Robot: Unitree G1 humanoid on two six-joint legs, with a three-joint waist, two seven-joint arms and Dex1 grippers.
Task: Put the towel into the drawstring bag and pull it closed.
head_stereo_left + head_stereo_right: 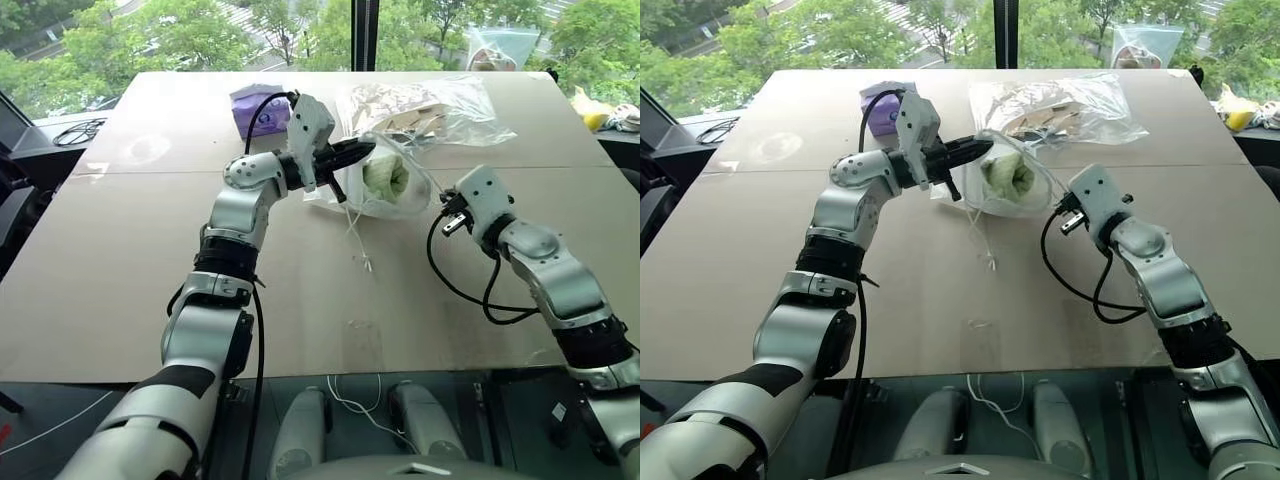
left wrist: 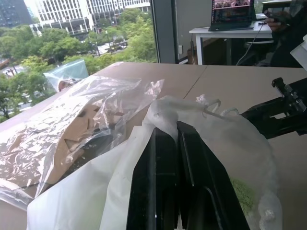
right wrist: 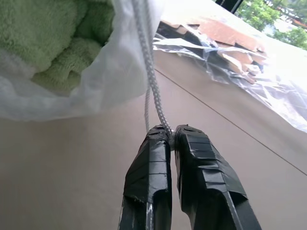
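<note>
The white drawstring bag (image 1: 392, 205) hangs just above the middle of the brown table (image 1: 120, 290). My left gripper (image 1: 362, 152) is shut on the bag's rim, and in the left wrist view its fingers (image 2: 158, 158) pinch the white fabric (image 2: 96, 191). The light-green towel (image 1: 386, 177) lies inside the bag and shows through its open side (image 3: 53, 43). To the bag's right, my right gripper (image 3: 171, 136) is shut on a white drawstring cord (image 3: 152, 81) that runs up to the bag's mouth. A second cord (image 1: 358, 240) dangles from the bag down to the table.
A clear plastic bag of beige items (image 1: 425, 105) lies just behind the drawstring bag. A purple tissue pack (image 1: 258, 108) sits behind my left arm. Another clear bag (image 1: 500, 45) stands at the table's far edge, with a yellow item (image 1: 595, 118) at the far right.
</note>
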